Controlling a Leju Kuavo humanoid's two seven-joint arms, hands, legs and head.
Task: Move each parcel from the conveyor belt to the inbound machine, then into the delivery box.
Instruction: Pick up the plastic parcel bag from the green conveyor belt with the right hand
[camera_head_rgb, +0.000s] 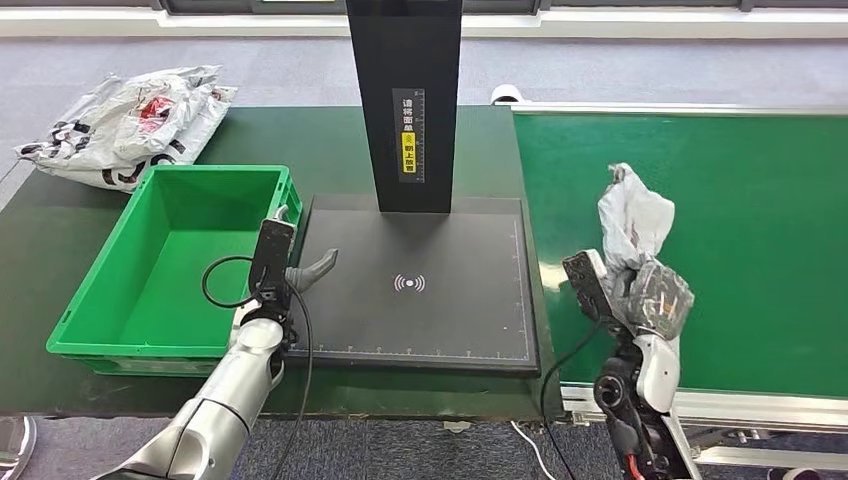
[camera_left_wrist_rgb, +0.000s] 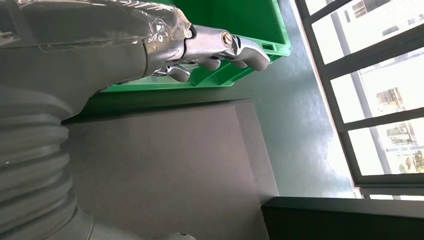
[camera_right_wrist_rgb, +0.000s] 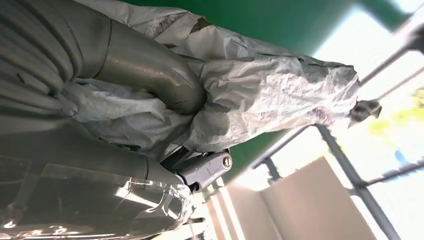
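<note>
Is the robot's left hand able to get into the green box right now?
Probably yes. The left hand holds nothing and hangs at the green box's near right edge; the box is open on top, and nothing stands between them.

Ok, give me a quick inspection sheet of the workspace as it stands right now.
Surface: dark green table; green conveyor belt to its right.
Job's things: grey crumpled parcel gripped over the belt; black inbound machine platform bare; green delivery box empty.
Clutter: pile of printed parcel bags behind the box.
Robot hands: right robot hand holds the parcel; left robot hand open over the platform's edge by the box.
Cables: black cable looping off the left wrist; another at the right.
Surroundings: grey carpet, windows.
</note>
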